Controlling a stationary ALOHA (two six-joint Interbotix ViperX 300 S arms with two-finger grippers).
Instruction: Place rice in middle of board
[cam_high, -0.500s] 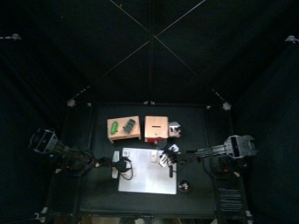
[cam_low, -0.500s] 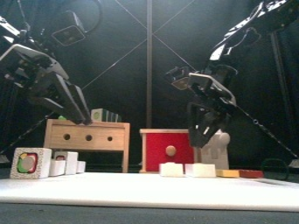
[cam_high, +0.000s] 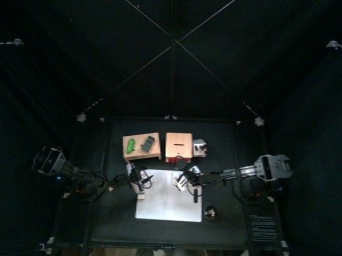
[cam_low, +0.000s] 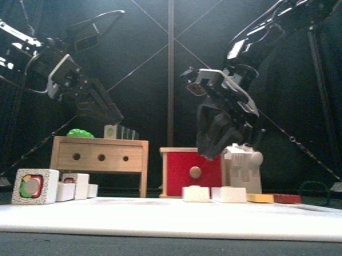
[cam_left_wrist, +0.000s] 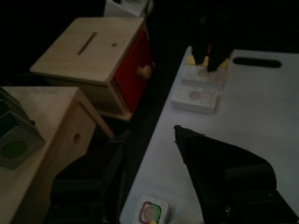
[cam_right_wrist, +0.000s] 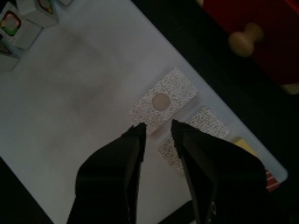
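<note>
Both arms matte black, boxy segmented links. Left arm (cam_low: 60, 75) shows glossy highlights on its housings and a black cable looping off the top. Right arm (cam_low: 247, 50) same build, cable along the upper link, blocky wrist housing. Right gripper (cam_right_wrist: 160, 140): two long tapered black jaws, smooth faces. Left gripper (cam_left_wrist: 222, 166): dark angular jaw, detail too dim to tell

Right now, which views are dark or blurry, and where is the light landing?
Top view: mostly black, only the board catches light. Front view: the right gripper looks motion-smeared. Left wrist view: dim, its own jaws in shadow. Right wrist view: board evenly lit.
</note>
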